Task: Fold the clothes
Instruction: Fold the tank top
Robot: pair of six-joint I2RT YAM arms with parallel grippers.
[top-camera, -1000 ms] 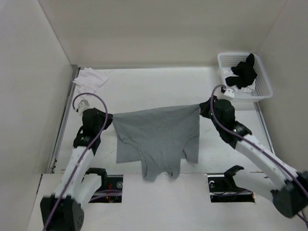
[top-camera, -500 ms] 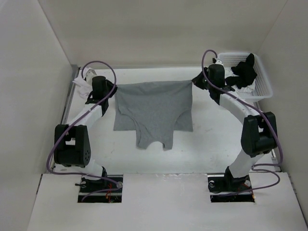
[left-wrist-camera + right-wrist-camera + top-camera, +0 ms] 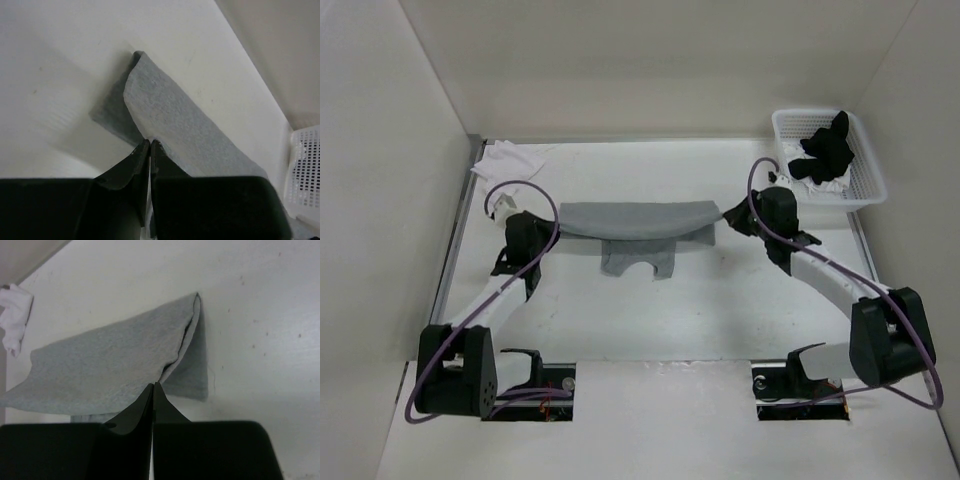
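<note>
- Your left gripper point(image 3: 150, 142) and right gripper point(image 3: 153, 385) each pinch a corner of the tank top point(image 3: 635, 218), stretched between them.
- First fold is being laid, straps point(image 3: 638, 262) protruding; further folds remain.

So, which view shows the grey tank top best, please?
The top external view: the tank top shows end to end, held between the left gripper and right gripper. Wrist views show only part of it.

Grey tank top point(image 3: 105, 367) pinched at folded edge between closed black fingers of right gripper point(image 3: 153, 388); fabric draped over white table point(image 3: 260, 330); white cloth point(image 3: 14, 315) seen far left.
</note>
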